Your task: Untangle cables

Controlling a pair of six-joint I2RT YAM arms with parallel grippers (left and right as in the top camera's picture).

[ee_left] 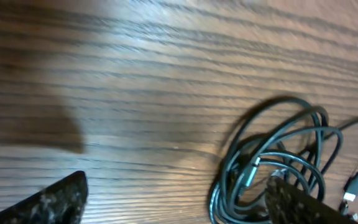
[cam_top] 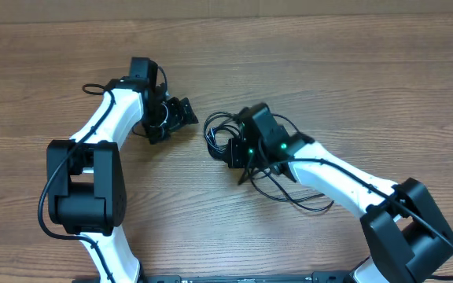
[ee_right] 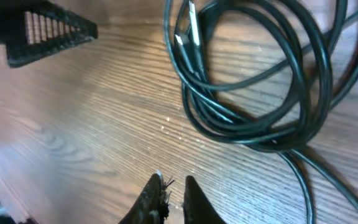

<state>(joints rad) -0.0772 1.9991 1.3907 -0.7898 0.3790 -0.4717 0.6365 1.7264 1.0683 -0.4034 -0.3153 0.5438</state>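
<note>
Thin black cables [cam_top: 220, 132] lie in a loose tangled coil on the wooden table, between the two arms. My left gripper [cam_top: 175, 119] is open, just left of the coil. In the left wrist view, this gripper [ee_left: 179, 200] has its jaws wide apart over bare wood. Its right finger [ee_left: 300, 205] overlaps the edge of the coil [ee_left: 278, 149], and a small plug [ee_left: 352, 186] lies at the far right. My right gripper [ee_right: 173, 186] is shut with nothing in it, low over bare wood in front of the looped cables [ee_right: 253, 124]. From overhead, that gripper [cam_top: 233, 151] sits over the coil.
More cable loops trail towards the front right, under the right arm [cam_top: 305, 196]. A finger of the left gripper [ee_right: 48, 31] shows in the right wrist view's top left corner. Both arm bases [cam_top: 85, 189] stand at the near edge.
</note>
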